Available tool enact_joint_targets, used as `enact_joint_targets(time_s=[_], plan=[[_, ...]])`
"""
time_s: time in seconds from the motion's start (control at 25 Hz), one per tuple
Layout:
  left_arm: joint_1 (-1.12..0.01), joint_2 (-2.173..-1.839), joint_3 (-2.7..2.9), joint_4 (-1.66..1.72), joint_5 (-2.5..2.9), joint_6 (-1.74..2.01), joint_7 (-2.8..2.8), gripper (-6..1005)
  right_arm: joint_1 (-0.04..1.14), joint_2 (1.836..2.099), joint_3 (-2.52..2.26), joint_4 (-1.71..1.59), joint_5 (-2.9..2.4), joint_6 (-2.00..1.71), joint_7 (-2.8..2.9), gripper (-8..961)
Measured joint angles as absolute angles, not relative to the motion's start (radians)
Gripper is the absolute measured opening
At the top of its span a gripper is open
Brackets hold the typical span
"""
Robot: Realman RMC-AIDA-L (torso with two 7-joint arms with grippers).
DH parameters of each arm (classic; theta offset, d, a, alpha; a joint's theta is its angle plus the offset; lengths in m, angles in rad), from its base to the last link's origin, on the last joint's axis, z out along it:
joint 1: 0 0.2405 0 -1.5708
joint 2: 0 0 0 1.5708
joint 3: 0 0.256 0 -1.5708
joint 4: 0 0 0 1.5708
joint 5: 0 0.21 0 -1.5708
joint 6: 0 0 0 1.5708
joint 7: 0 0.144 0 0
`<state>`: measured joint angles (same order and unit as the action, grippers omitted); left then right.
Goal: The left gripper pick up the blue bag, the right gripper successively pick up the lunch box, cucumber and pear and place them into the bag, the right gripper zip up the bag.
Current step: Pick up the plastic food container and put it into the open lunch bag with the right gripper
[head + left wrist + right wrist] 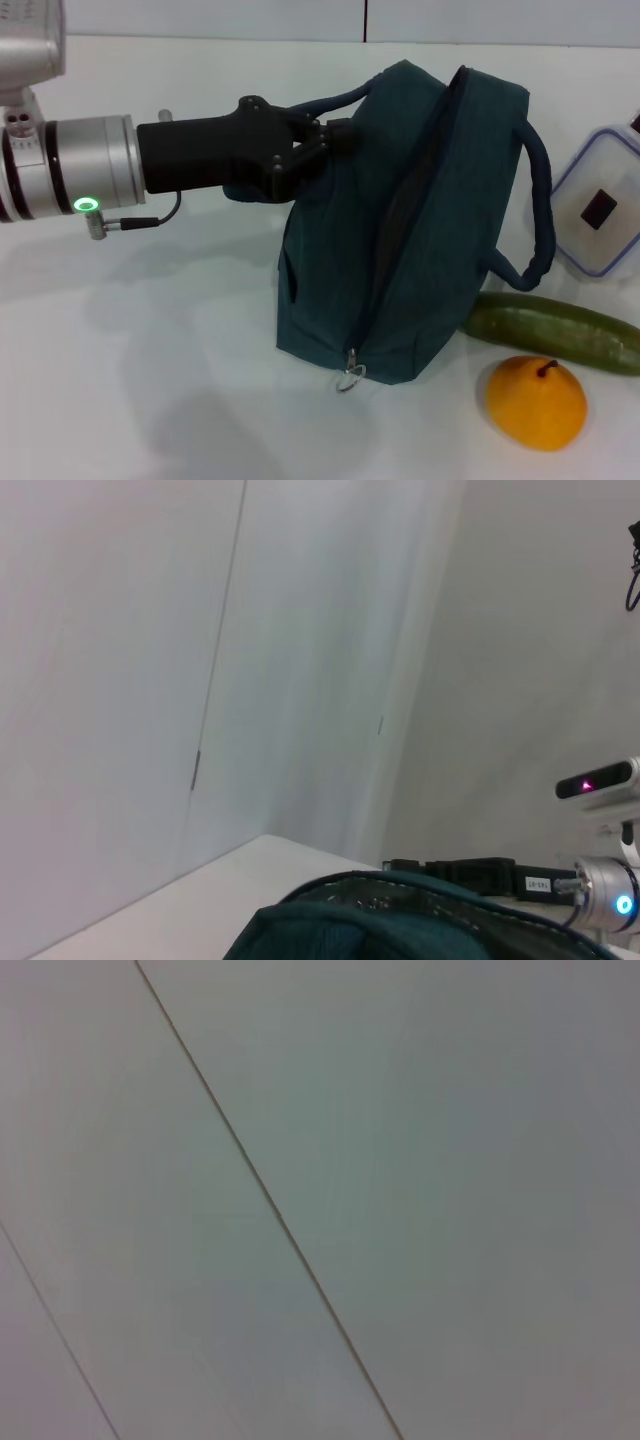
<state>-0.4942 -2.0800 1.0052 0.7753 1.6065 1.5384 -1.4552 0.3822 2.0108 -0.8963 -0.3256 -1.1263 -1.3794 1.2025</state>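
- the blue bag (400,240) sits upright, zipper slightly parted, ring pull hanging at its near end.
- my left gripper (318,140) reaches in sideways, fingers clamped on its side wall.

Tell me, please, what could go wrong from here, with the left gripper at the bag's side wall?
The left gripper grips only one side wall of the blue bag, so the bag may tip or sag shut. The cucumber and pear lie close to the bag; dragging it could roll them. The right gripper isn't visible in the head view.
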Motion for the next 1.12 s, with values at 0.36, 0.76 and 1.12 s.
enact_joint_targets(time_s=[0.36,0.76,1.12], plan=[[-0.477,-2.079,0.993,0.773,1.555,1.546,-1.499,34,0.367,2.006,-0.893,-0.372,-1.130,-1.396,1.173,93],[-0.471,-2.080,0.971,0.773,1.555,1.541,-1.530,34,0.372,2.004,-0.893,-0.444,-1.124,-1.448,1.157,93],[-0.480,-2.081,0.971,0.757,1.552,1.537,-1.523,34,0.471,1.995,-0.891,-0.493,-1.066,-1.550,1.197,94]])
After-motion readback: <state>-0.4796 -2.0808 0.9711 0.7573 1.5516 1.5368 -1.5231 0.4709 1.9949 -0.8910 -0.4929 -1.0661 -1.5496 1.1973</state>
